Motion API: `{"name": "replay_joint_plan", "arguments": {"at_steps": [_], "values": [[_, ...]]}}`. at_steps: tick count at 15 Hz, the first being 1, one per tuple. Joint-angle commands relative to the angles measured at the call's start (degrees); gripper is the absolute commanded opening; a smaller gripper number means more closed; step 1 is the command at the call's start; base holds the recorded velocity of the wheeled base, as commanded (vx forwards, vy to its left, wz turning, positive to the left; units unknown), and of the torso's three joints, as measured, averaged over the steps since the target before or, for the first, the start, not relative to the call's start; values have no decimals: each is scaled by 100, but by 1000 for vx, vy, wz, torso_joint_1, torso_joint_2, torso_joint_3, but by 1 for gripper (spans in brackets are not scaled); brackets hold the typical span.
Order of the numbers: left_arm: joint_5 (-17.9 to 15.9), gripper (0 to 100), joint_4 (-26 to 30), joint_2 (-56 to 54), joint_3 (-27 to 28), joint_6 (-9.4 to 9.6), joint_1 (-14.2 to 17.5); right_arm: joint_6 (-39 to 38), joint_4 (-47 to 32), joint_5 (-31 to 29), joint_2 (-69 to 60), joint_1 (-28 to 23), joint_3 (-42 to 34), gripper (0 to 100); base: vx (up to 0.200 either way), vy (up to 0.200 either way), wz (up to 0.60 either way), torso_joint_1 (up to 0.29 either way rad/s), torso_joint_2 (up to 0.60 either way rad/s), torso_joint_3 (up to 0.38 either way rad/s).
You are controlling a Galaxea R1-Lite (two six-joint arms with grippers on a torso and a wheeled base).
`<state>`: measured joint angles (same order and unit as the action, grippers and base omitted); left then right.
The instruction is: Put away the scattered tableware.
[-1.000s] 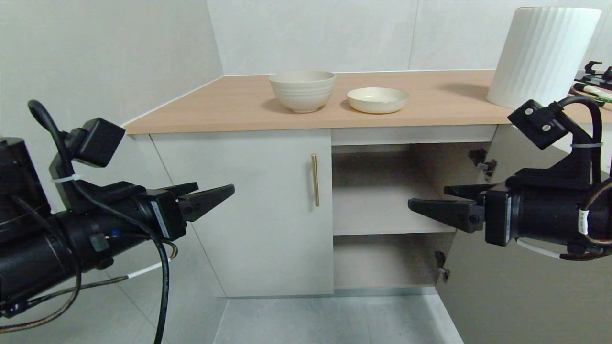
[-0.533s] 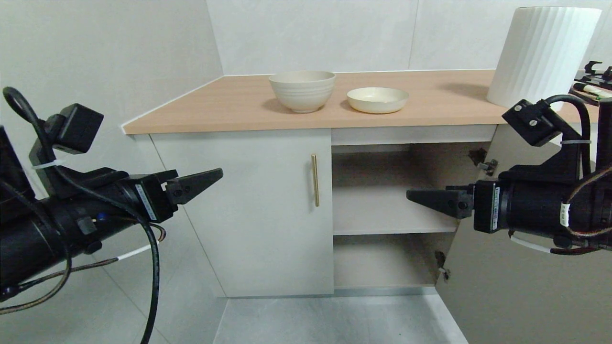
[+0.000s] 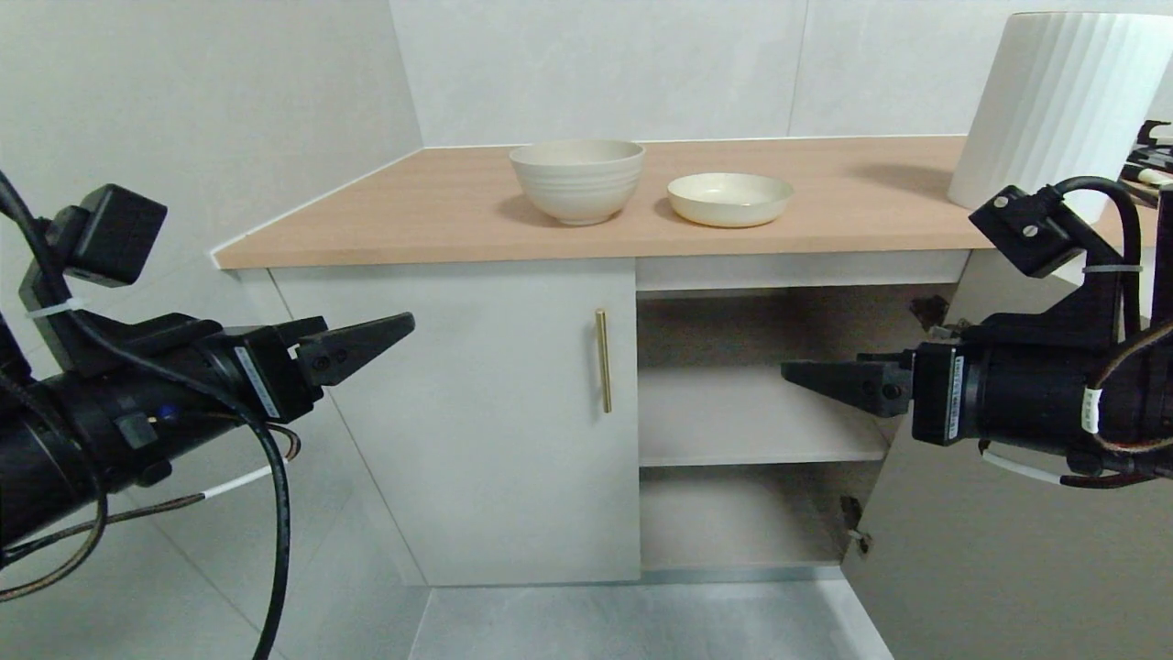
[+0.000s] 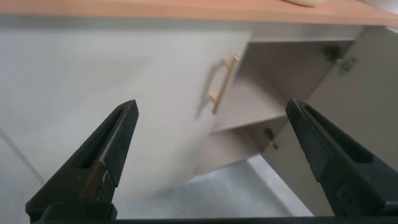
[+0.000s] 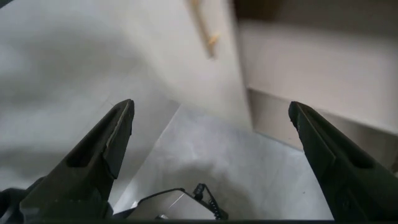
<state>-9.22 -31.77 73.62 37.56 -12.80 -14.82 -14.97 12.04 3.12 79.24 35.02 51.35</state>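
Note:
A ribbed cream bowl [image 3: 577, 179] and a shallow cream dish [image 3: 729, 198] stand side by side on the wooden countertop [image 3: 440, 215]. Below them the cabinet's right half is open, showing a bare shelf [image 3: 742, 426]; its left door [image 3: 476, 412] with a brass handle [image 3: 602, 359] is closed. My left gripper [image 3: 362, 335] hangs open in front of the closed door, well below the counter. My right gripper [image 3: 825, 380] is open at shelf height before the open compartment. The left wrist view shows the handle [image 4: 222, 84] between my open fingers [image 4: 102, 158].
A tall white ribbed cylinder [image 3: 1054, 105] stands at the counter's right end, with dark items [image 3: 1155, 156] beside it. The opened right cabinet door [image 3: 990, 550] swings out under my right arm. Walls close the corner on the left and behind. Grey floor [image 3: 641, 623] lies below.
The left arm has drawn back to the left and risen a little. The right gripper has stayed about level. The camera has shifted slightly, so the cabinet sits a bit lower in view.

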Motion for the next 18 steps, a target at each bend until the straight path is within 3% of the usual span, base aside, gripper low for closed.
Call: {"name": "replay_joint_plan", "arguments": {"at_steps": [1, 7, 18], "values": [[-1, 100, -14, 12, -3, -3, -3, 3, -71, 4, -23, 4, 7, 100, 200, 0, 0, 12, 2, -7], [-1, 100, -14, 30, -3, -12, -12, -6, -299, 57, -154, 4, 68, 100, 200, 0, 0, 5, -3, 5], [-10, 100, -58, -67, -12, -21, -12, 56, -229, 171, -409, 13, -195, 100, 0, 0, 0, 0, 0, 0]]}}
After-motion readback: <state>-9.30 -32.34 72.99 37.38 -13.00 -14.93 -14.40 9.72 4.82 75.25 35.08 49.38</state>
